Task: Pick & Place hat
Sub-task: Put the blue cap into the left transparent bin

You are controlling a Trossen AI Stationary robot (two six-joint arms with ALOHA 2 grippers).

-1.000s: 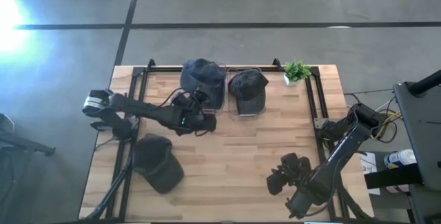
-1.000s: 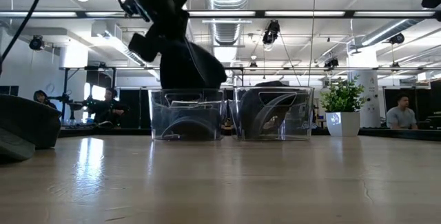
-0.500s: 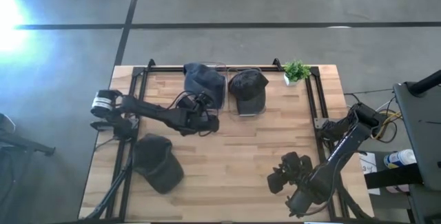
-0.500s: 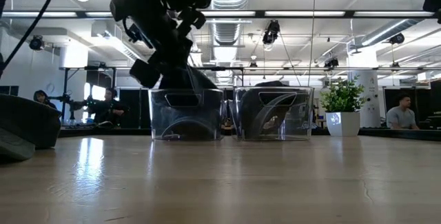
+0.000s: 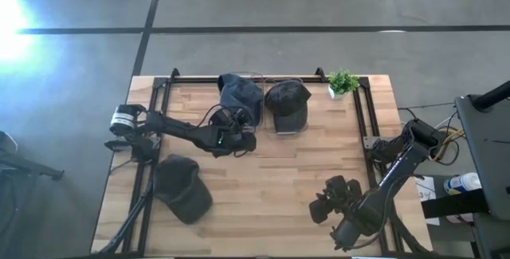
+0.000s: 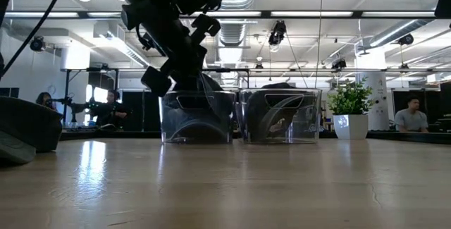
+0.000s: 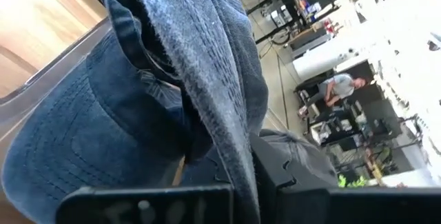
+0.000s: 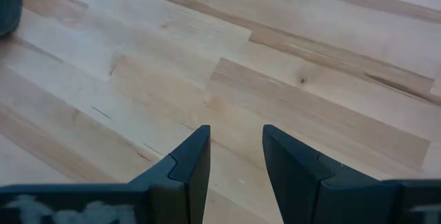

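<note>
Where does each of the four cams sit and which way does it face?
High: above the table, looking straight down; both arms show, left gripper at the blue hat.
Low: table-top height, level across to the clear bins; left arm comes from above.
Left wrist: on the left arm, filled by the blue hat; finger base shows.
Right wrist: faces bare table; right gripper open.
Shared: high, low and left wrist show the blue hat.

Left tool (image 5: 239, 131) fingertips buried under blue hat (image 5: 240, 93) fabric, upper centre. Dark cap (image 6: 25, 130) cut off at low view's left edge. Background people there small but can be made out.
</note>
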